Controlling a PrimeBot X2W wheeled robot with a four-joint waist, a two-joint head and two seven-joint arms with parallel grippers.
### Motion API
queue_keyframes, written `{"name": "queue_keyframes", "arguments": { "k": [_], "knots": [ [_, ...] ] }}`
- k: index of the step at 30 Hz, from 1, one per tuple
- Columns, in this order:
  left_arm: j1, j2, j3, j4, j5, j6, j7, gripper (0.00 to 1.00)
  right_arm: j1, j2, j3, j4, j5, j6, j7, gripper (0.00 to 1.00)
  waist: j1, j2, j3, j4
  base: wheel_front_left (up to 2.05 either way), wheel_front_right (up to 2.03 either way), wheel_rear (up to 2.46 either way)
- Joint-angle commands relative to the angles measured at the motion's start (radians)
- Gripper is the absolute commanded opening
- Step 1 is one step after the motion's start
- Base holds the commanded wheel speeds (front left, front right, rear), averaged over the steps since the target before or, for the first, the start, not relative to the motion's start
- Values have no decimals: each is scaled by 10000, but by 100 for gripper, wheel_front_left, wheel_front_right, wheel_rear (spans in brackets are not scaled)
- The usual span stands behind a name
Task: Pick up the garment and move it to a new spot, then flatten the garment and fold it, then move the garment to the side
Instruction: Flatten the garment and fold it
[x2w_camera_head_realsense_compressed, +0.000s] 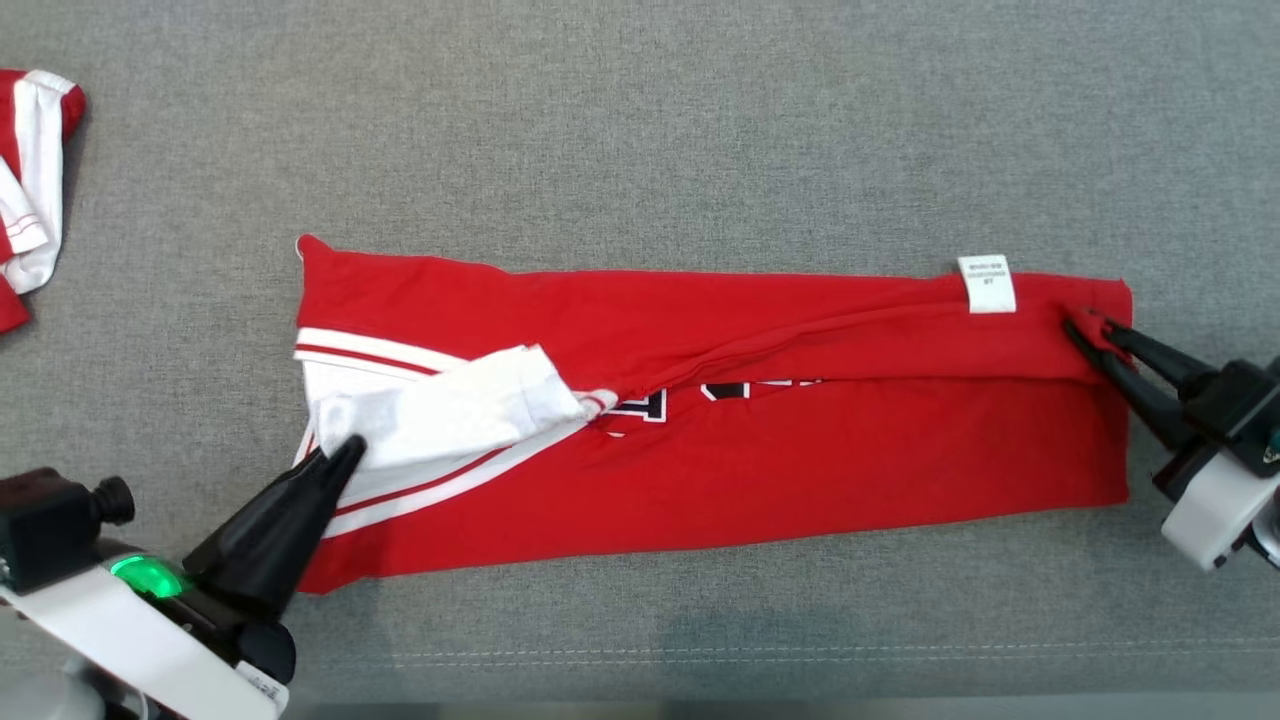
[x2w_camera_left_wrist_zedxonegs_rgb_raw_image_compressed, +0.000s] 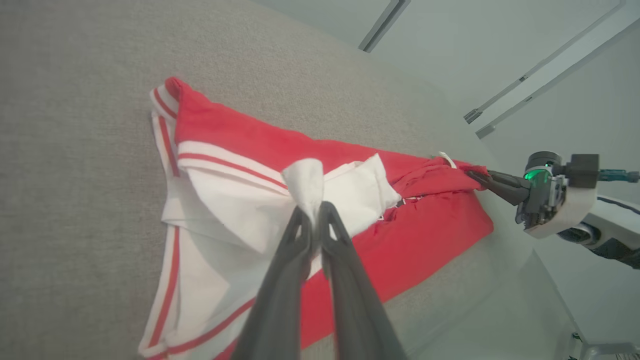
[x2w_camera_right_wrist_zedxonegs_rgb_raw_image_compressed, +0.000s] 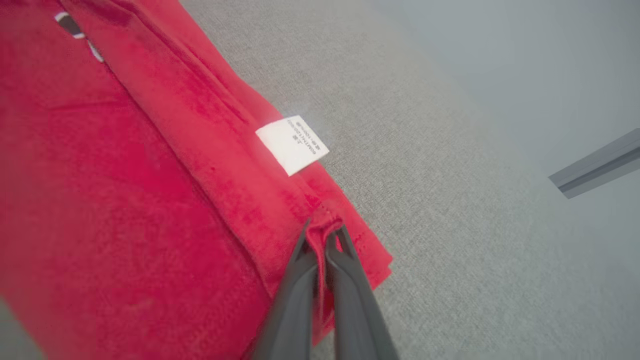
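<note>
The garment (x2w_camera_head_realsense_compressed: 760, 430) is a red shirt with white, red-striped sleeves, lying lengthwise in a folded band across the grey surface. My left gripper (x2w_camera_head_realsense_compressed: 335, 455) is at its left end, shut on a pinch of the white sleeve (x2w_camera_left_wrist_zedxonegs_rgb_raw_image_compressed: 307, 185). At the right end, my right gripper (x2w_camera_head_realsense_compressed: 1085, 335) is shut on the red hem (x2w_camera_right_wrist_zedxonegs_rgb_raw_image_compressed: 322, 232) just to the right of the white care label (x2w_camera_head_realsense_compressed: 986, 283). The label (x2w_camera_right_wrist_zedxonegs_rgb_raw_image_compressed: 292, 144) lies flat on the upper fold. The right gripper (x2w_camera_left_wrist_zedxonegs_rgb_raw_image_compressed: 472, 174) also appears across the shirt in the left wrist view.
Another red and white garment (x2w_camera_head_realsense_compressed: 30, 190) lies at the far left edge of the grey fabric surface (x2w_camera_head_realsense_compressed: 640, 120). A stitched seam (x2w_camera_head_realsense_compressed: 800, 655) runs along the surface's near edge. Pale floor (x2w_camera_left_wrist_zedxonegs_rgb_raw_image_compressed: 550, 60) lies beyond the far side.
</note>
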Motion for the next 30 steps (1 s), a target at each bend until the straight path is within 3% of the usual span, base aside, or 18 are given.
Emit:
{"name": "queue_keyframes", "arguments": {
  "k": [1, 5, 8, 10, 14, 18, 19, 23, 30],
  "knots": [
    [10, 269, 374, 14, -176, -74, -51, 100, 716, -240, -120, -93, 25, 27, -148, 100, 0, 0, -58, -27, 0, 0, 0],
    [189, 76, 385, 324, -66, 197, -108, 100, 1355, -155, -423, -168, 100, 27, -205, 100, 0, 0, -212, -29, 0, 0, 0],
    [306, -7, 622, 534, 369, 726, -178, 100, 1925, -25, -971, -324, 175, 27, -223, 100, 0, 0, -413, 30, 0, 0, 0],
    [440, -64, 932, 661, 775, 1310, -214, 100, 2372, 163, -1567, -667, 247, 27, -226, 100, 0, 0, -575, 66, 0, 0, 0],
    [718, -606, 2212, 615, 2029, 2434, -235, 100, 3504, 1248, -3764, -1428, 839, 27, -228, 100, 0, 0, -943, 114, 0, 0, 0],
    [1267, -1327, 3501, 499, 3253, 3182, -238, 100, 4380, 2629, -5976, -1580, 989, 27, -229, 100, 0, 0, -1353, 49, 0, 0, 0],
    [1267, -1327, 3501, 499, 3253, 3182, -238, 100, 4380, 2629, -5976, -1580, 989, 27, -229, 100, 0, 0, -1353, 49, 0, 0, 0],
    [1706, -2080, 4434, 455, 4384, 3619, -239, 100, 4671, 3659, -6858, -1252, 781, 27, -202, 100, 0, 0, -1730, -25, 0, 0, 0],
    [2292, -3417, 5008, 953, 5849, 3571, -240, 100, 4718, 4859, -7439, -510, 723, 27, 342, 100, 0, 0, -2303, -56, 0, 0, 0]
  ]
}}
